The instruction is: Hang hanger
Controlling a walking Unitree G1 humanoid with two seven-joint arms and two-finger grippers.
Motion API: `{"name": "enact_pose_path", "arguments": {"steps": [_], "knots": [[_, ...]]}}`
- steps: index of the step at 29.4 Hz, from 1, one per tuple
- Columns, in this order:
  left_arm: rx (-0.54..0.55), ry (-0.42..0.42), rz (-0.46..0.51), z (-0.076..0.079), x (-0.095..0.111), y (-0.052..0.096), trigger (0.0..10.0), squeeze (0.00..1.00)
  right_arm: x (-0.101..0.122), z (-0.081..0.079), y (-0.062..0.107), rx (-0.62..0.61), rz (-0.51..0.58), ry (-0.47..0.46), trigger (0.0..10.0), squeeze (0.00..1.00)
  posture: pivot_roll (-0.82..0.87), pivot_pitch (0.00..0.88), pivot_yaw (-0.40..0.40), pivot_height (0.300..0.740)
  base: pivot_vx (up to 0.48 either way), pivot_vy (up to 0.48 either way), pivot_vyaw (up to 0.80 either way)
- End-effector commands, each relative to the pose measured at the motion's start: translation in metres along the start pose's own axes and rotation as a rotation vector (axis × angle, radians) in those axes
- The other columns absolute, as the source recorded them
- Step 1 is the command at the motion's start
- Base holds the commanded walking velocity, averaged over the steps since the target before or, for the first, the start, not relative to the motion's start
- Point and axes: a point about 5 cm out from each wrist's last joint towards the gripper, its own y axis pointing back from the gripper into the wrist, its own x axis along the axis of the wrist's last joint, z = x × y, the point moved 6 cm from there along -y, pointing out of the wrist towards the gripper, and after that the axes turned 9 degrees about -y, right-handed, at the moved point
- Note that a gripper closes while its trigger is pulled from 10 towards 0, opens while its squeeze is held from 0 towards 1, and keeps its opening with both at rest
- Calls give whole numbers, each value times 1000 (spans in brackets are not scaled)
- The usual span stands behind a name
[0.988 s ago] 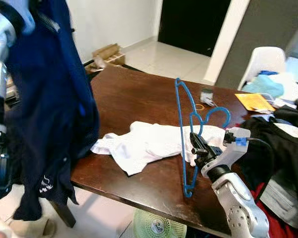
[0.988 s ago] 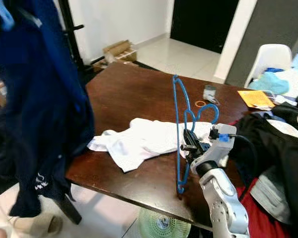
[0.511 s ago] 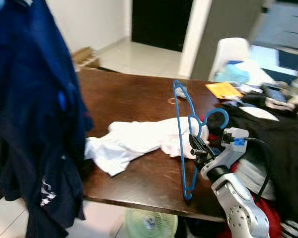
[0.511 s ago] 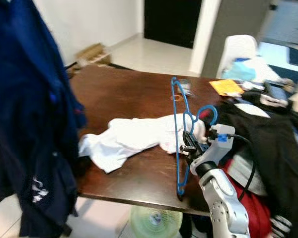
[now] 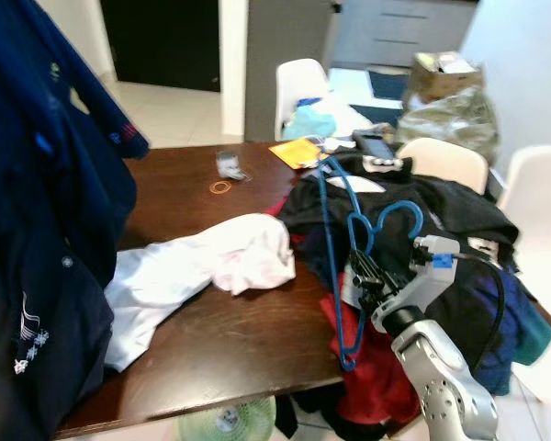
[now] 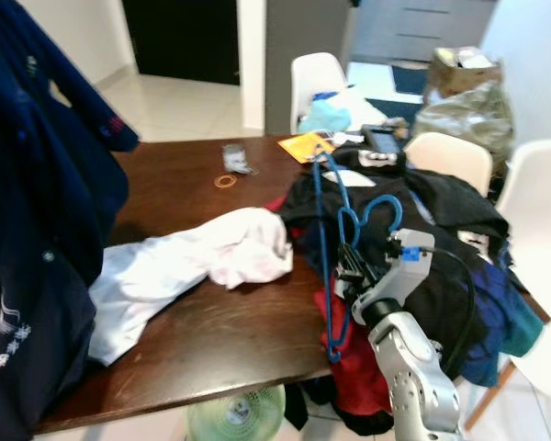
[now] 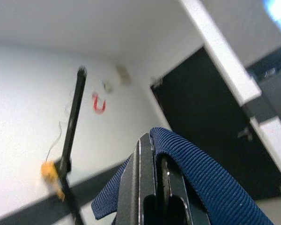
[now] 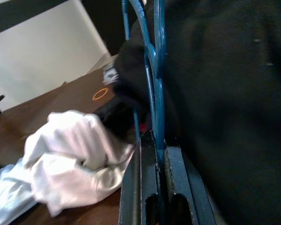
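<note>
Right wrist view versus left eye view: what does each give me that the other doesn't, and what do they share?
Right wrist view alone: a close look at the right claw shut on the blue hanger.

Left eye view alone: the whole hanger held upright above the table's edge, the dark blue garment hanging at the robot's left, and white chairs.

Both: the hanger, the white cloth, the black clothes pile and an orange ring.

White cloth (image 5: 202,271) on wooden table (image 5: 179,184)
</note>
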Motion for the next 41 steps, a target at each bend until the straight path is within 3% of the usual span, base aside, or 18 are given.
{"name": "enact_pose_path", "arguments": {"steps": [1,2,4,5,6,8,9,11,15,19,23,24,25,26,29,31,33,41], "knots": [[-24,-40,32,3,6,0,10000,0,-1,4,0,-16,-4,-11,10000,0,57,51,-27,740,0,0,-800],[-24,-40,32,3,6,0,10000,0,-1,4,0,-16,-4,-11,10000,0,57,51,-27,740,0,0,-800],[-346,-36,-105,85,-37,29,10000,0,0,4,0,-19,3,-18,10000,0,50,55,-27,740,0,0,-281],[-346,-36,-105,85,-37,29,10000,0,0,4,0,-19,3,-18,10000,0,50,55,-27,740,0,0,0],[-463,-32,-154,111,-51,45,10000,0,0,4,0,-19,4,-18,10000,0,50,55,-27,740,0,0,0],[-463,-32,-154,111,-51,45,10000,0,0,4,0,-19,4,-18,10000,0,50,55,-27,740,0,0,0],[-652,-19,-227,151,-75,82,10000,0,1,4,1,-18,3,-17,10000,0,47,62,-31,740,0,0,0],[-701,-16,-245,160,-81,93,10000,0,1,4,2,-17,2,-18,10000,0,49,63,-32,740,0,0,0],[-725,0,-264,162,-85,99,10000,0,1,4,2,-15,1,-20,10000,0,51,65,-34,740,0,0,0],[-726,28,-298,133,-92,94,10000,0,1,4,2,-9,-3,-27,10000,0,53,67,-27,740,0,0,0],[-763,26,-320,125,-96,97,10000,0,1,4,3,-8,-3,-30,10000,0,53,67,-27,740,0,0,0],[-871,26,-345,126,-101,113,10000,427,0,4,3,-7,-4,-33,10000,0,51,67,-27,740,0,0,0],[-871,26,-345,126,-101,113,10000,427,0,4,3,-7,-4,-33,10000,0,51,67,-27,740,0,0,0],[-1067,6,-355,133,-105,145,10000,1000,0,4,3,-5,-5,-34,10000,0,51,67,-27,740,0,0,0],[-1557,-13,-374,137,-104,235,10000,1000,-1,4,3,-3,-9,-34,10000,0,50,63,-30,740,0,0,0],[-1557,-13,-374,137,-104,235,10000,1000,-1,4,3,-3,-9,-34,10000,0,50,63,-30,740,0,0,0],[-1719,46,-384,126,-94,267,10000,1000,-1,4,3,-2,-11,-34,10000,0,51,60,-31,740,0,0,0],[-1777,134,-284,113,-66,266,10000,1000,-1,4,3,0,-16,-37,10000,0,56,56,-34,740,0,0,0]]}}
